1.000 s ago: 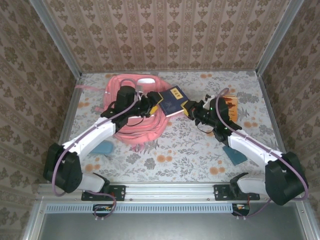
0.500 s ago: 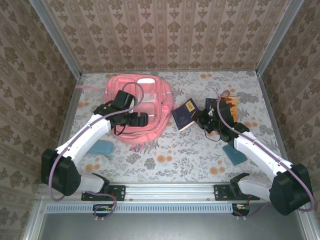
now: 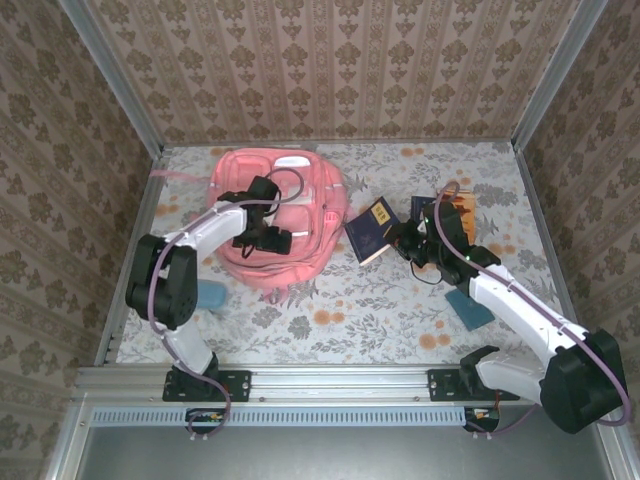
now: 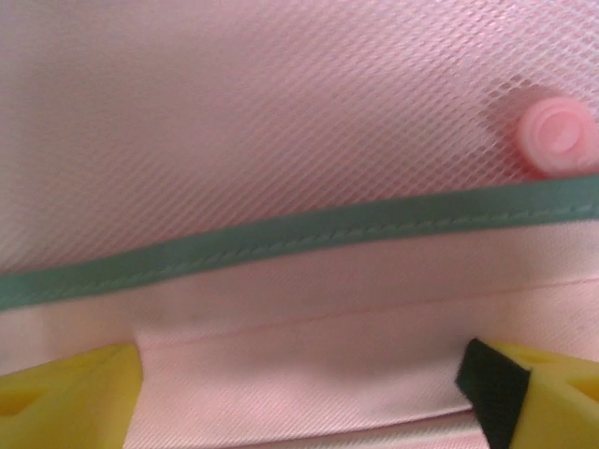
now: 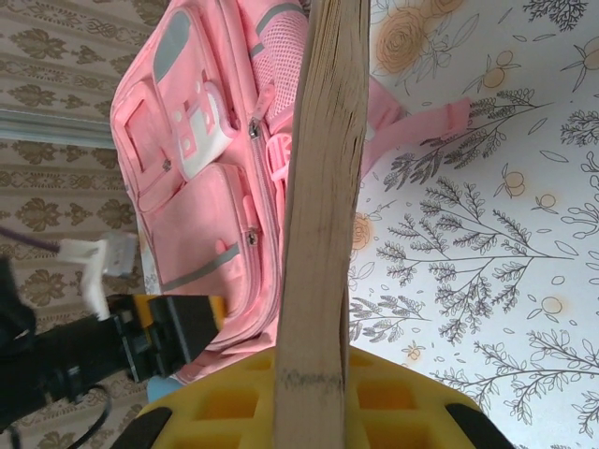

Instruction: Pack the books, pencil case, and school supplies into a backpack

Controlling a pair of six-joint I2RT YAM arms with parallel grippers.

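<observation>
Book poised, backpack not held open
The right gripper point(image 3: 400, 239) clamps the navy book point(image 3: 367, 228) at 3 o'clock of the backpack point(image 3: 300, 190). The left gripper point(image 3: 268, 240) hangs spread over the backpack, empty, so the book may snag on fabric or slip.

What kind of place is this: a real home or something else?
Probably a staged robot test cell, not a home: wallpapered panels in a metal frame enclose a floral-covered table, with a left arm and right arm bolted at its near edge.

No text is legible; the gold mark point(image 3: 378, 212) on the navy book point(image 3: 365, 234) is unreadable.
</observation>
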